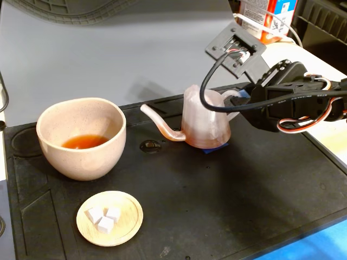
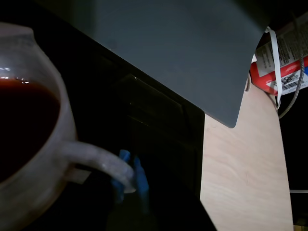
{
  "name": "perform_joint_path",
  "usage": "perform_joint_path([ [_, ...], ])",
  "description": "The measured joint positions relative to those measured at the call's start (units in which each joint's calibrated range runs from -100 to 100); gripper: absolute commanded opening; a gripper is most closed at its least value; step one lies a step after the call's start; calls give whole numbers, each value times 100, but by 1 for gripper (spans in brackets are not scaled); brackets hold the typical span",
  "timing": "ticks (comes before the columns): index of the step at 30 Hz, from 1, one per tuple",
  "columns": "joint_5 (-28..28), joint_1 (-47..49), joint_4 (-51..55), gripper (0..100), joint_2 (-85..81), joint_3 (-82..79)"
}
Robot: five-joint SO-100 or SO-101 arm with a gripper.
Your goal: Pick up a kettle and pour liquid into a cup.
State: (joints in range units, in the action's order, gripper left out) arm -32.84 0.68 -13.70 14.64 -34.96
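Black work mat [image 1: 217,206] on a pale wooden tabletop [image 2: 245,183], grey panel [image 1: 135,54] behind.

Items: pink ribbed kettle [image 1: 206,122] upright mid-mat, spout toward the speckled cup [image 1: 81,138] at left, which holds orange-brown liquid [image 1: 84,142]; wooden dish [image 1: 110,218] with white cubes [image 1: 104,216] in front; red-and-white carton [image 2: 281,62] at the rear. Gripper [image 1: 238,103] at the kettle's handle [image 2: 98,163]; whether it grips cannot be told.

Pink kettle [image 1: 206,122] upright beside liquid-holding [image 1: 84,142] cup [image 1: 81,138].

Black mat [image 1: 217,206] on light table [image 2: 240,178]
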Motion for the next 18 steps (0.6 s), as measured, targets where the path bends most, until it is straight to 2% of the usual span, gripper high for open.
perform_joint_path([
  [15, 52, 8, -18, 1, 0, 0],
  [18, 52, 8, -18, 12, 0, 0],
])
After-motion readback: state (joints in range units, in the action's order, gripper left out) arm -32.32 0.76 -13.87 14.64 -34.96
